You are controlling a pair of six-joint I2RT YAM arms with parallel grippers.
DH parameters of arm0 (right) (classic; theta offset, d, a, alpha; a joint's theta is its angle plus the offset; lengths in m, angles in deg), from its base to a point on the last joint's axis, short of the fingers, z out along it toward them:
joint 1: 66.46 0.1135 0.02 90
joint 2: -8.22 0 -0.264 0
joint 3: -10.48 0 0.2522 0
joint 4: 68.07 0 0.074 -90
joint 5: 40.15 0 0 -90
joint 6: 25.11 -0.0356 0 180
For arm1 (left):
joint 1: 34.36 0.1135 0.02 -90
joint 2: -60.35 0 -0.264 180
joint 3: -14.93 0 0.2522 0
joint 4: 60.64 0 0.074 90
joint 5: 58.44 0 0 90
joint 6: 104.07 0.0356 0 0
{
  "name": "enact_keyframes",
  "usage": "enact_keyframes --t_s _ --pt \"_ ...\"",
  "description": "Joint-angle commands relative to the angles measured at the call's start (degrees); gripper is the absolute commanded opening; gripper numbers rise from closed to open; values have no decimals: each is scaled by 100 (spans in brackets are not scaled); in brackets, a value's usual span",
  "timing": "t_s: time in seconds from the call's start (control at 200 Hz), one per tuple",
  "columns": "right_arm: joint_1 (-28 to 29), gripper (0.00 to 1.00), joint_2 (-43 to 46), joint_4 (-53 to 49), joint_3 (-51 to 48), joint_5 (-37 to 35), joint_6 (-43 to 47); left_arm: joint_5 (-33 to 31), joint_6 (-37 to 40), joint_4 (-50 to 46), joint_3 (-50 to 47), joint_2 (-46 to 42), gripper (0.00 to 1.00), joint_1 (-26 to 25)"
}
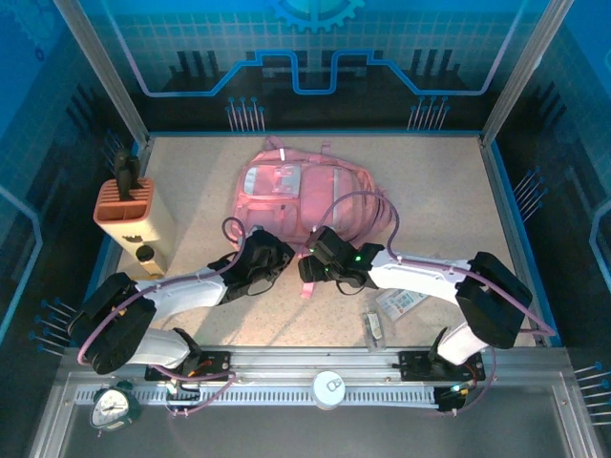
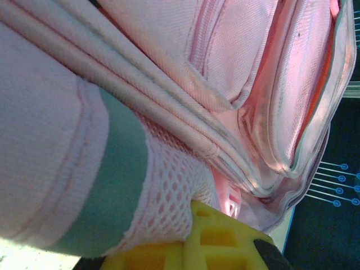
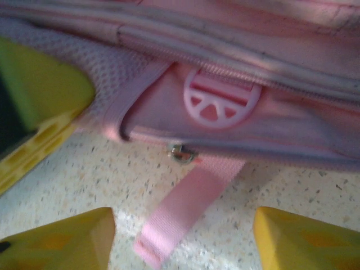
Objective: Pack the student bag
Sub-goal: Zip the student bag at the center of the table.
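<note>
well left of the large soft pink fabric backpack (image 1: 286,186), one orange-and-cream pen holder box (image 1: 129,218) is standing on the speckled table (image 1: 439,210), with one dark tool (image 1: 126,170) sticking up out of it. the backpack, the only one, is lying flat at the middle of the table with its front pockets facing up.

at the left of the backpack's near edge, the left claw (image 1: 260,262) is pressing into mesh and piped seams. two yellow fingers are showing under the fabric, but i cannot tell whether they are pinching anything. just right of it, at the same near edge, the right claw (image 3: 180,242) is hanging with its fingers spread wide and nothing between them. one loose pink webbing strap (image 3: 180,208) and one small metal zip pull (image 3: 181,152) are lying just ahead of it. near the backpack's right side, two small flat packets (image 1: 396,305) are lying.

the backpack is looking light, limp and unstructured, so it is likely to sag and fold when lifted. the zip pull, the webbing strap or a piped seam are probably offering a surer hold than the flat panels.
</note>
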Motion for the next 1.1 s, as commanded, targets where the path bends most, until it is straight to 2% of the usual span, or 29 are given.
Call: enact_keyframes --t_s 0.0,0.16,0.34,0.5,0.62,0.891,1.006,1.096 --pt "-14 59 -157 634 -23 -401 -383 37 -67 321 252 -156 0 -143" --pt "-119 46 -410 843 27 -522 -524 -4 -127 408 208 -244 0 -251" --pt "-129 45 -383 838 -64 -901 -700 -9 -101 367 228 -241 0 -288" --pt "-129 36 -81 752 -404 -965 -750 -36 -87 373 208 -241 0 -295" --pt "-123 35 55 758 -584 -896 -762 -54 -51 347 208 -261 0 -294" --pt "-107 35 -286 1359 -418 -424 54 -73 -17 297 244 -285 0 -290" --pt "-94 35 -397 1437 -359 -557 310 -74 -2 272 261 -288 0 -289" --pt "-94 34 -530 985 -287 -908 151 -89 0 265 262 -294 0 -288"
